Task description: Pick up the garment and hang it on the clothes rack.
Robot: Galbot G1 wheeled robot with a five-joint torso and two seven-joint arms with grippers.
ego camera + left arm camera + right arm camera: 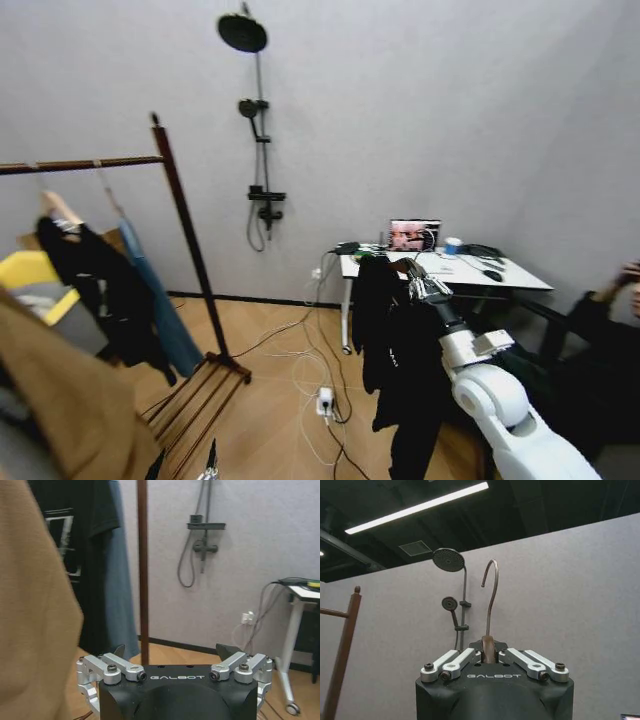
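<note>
Currently: right gripper clamped on hanger neck, metal hook upright | long black soft-fabric garment hangs beneath it, beside white desk | tall dark brown wooden clothes rack well apart, holding tan coat | left gripper spread, empty.

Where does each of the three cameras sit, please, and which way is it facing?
Head view: high on the robot, looking down at the clothes rack and the right gripper holding up the garment.
Left wrist view: behind the open left gripper, low, facing the rack's upright.
Right wrist view: behind the right gripper, facing up along a hanger hook.
All three share the wall shower.
</note>
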